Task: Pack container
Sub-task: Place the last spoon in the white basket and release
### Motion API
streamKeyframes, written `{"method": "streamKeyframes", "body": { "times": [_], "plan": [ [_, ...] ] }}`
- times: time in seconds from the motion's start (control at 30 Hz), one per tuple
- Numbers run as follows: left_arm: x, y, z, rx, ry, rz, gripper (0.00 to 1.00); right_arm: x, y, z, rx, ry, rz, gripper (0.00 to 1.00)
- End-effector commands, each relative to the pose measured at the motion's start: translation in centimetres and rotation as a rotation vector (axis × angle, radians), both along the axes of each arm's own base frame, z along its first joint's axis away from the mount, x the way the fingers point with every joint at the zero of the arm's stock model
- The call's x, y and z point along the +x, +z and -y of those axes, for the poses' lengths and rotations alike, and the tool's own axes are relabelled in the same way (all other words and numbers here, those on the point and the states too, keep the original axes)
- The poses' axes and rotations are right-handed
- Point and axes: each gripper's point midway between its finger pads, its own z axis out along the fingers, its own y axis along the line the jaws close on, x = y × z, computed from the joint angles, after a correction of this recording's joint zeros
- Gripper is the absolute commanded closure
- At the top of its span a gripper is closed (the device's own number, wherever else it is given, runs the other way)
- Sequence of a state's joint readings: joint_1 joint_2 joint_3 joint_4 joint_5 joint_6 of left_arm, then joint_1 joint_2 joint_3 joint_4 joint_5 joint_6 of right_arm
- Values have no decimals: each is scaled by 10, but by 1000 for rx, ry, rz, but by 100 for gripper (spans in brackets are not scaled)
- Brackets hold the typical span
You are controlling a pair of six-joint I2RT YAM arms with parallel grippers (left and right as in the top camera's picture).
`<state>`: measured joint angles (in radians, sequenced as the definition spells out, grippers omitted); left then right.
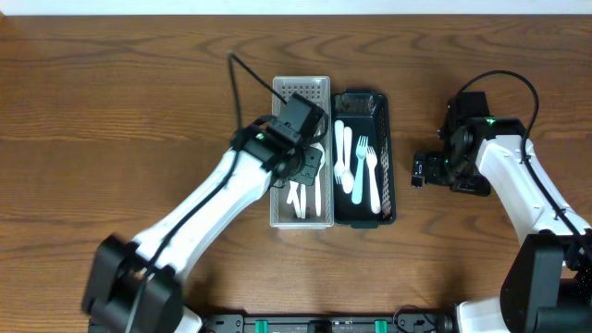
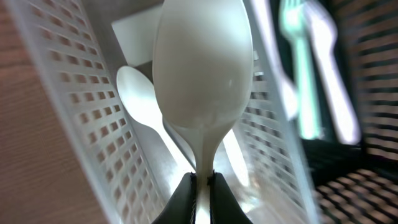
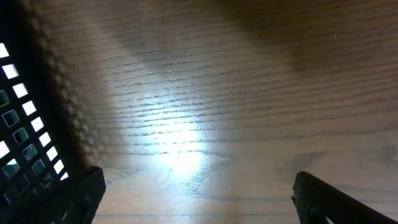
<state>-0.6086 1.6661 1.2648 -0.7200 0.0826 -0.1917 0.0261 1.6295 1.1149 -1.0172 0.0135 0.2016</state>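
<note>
My left gripper [image 1: 310,166] [image 2: 202,180] is shut on the handle of a white plastic spoon [image 2: 202,68], held over the white perforated basket [image 1: 277,215]. More white spoons [image 2: 140,99] lie in that basket below it. The black basket [image 1: 388,139] beside it, to the right, holds several white and pale blue forks and spoons [image 1: 359,166]; they show blurred in the left wrist view [image 2: 305,74]. My right gripper [image 1: 421,171] [image 3: 199,193] is open and empty over bare table, just right of the black basket [image 3: 18,124].
The brown wooden table [image 1: 111,102] carries both baskets at its centre. A black cable [image 1: 242,79] loops above the left arm, left of the white basket. The right arm's body [image 1: 518,176] stands at the right side.
</note>
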Motion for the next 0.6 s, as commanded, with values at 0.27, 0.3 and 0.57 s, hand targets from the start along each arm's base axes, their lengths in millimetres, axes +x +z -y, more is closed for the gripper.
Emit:
{"method": "streamKeyframes", "body": {
  "times": [0.27,0.3,0.57],
  "plan": [
    [14,-15,-2,63,-91,29,62,-1,-1,0,11,-16,-5,1],
    [15,-11,-2,60,-91,35,61,-1,-1,0,11,-16,-5,1],
    [30,76,-41,138,42,270,31,5,-1,0,12,-15,20,1]
  ]
}}
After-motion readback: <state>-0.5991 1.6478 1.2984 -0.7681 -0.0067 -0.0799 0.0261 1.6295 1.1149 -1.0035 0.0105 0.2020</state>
